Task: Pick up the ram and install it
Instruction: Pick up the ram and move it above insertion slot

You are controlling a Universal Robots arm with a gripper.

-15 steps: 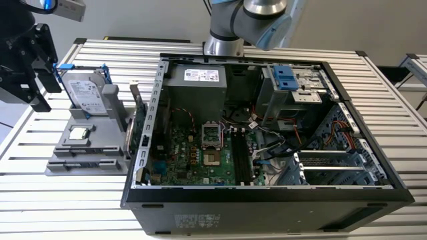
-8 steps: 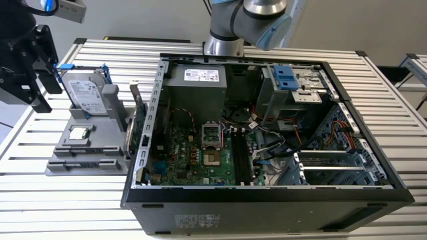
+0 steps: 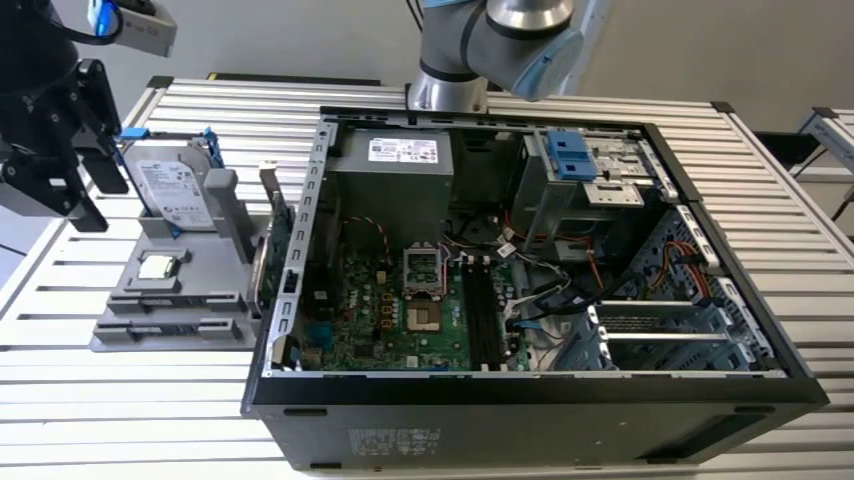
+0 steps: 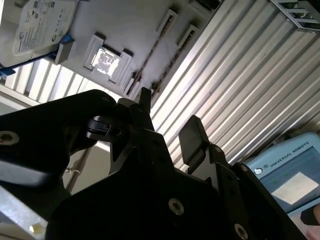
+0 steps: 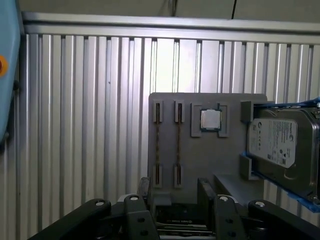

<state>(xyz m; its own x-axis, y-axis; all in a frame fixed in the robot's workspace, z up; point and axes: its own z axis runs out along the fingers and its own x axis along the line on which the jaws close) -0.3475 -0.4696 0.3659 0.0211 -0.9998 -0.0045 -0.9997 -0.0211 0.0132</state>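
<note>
Holds the claw point(image 5: 175, 184) spread wide, with nothing between the fingers point(image 5: 205, 190). Hangs above a gray tray point(image 5: 230, 150) on the slatted table point(image 5: 75, 125), not touching the ram point(image 5: 179, 145). Shows the ram in the first wrist view as two thin sticks on edge in side-by-side slots of that tray, in line with the open claw, beside a small square chip point(image 5: 210, 120) and a hard drive point(image 5: 280, 145). Sits to the exterior view's left of the open computer case point(image 3: 534, 425).
</note>
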